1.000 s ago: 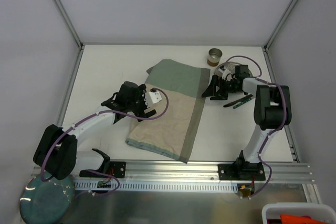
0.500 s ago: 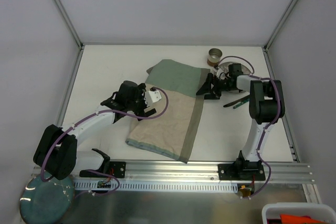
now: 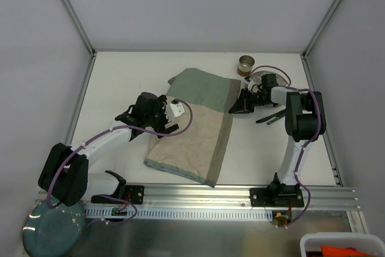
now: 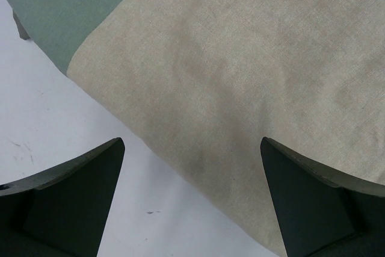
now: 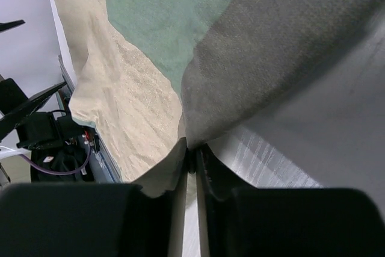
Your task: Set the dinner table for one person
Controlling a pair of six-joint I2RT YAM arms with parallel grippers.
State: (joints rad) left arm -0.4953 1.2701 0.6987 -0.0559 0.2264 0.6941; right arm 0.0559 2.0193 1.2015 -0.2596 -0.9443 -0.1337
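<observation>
Right tool [image 5: 192, 154] is clamped shut on the mat [image 3: 198, 124]. Its two fingers pinch the grey-green border strip, w/ cloth bunching just ahead of the tips. Left tool [image 4: 191, 142] hangs wide open, gripping nothing, over the mat's opposite side. The beige edge runs diag. btwn its fingers, w/ white counter [image 3: 120, 76] showing beneath. The counter lies under both tools. The mat is spread on it btwn them, a bit skewed, w/ a fold at the corner beyond the left tool.

Step in hand, I'd say: squaring up the mat, i.e. the first bit of the place setting. Nothing sits on it yet. A small tin [image 3: 246, 64] stands just behind the right tool and dark cutlery [image 3: 274, 115] lies beside its arm. Can't make out which pieces.

Next move prob. calls for a low, gentle drag w/ the right tool so the pinch doesn't slip. The left tool should either close on its own edge or keep clear. Pull too far back toward the tin and it may get bumped.
</observation>
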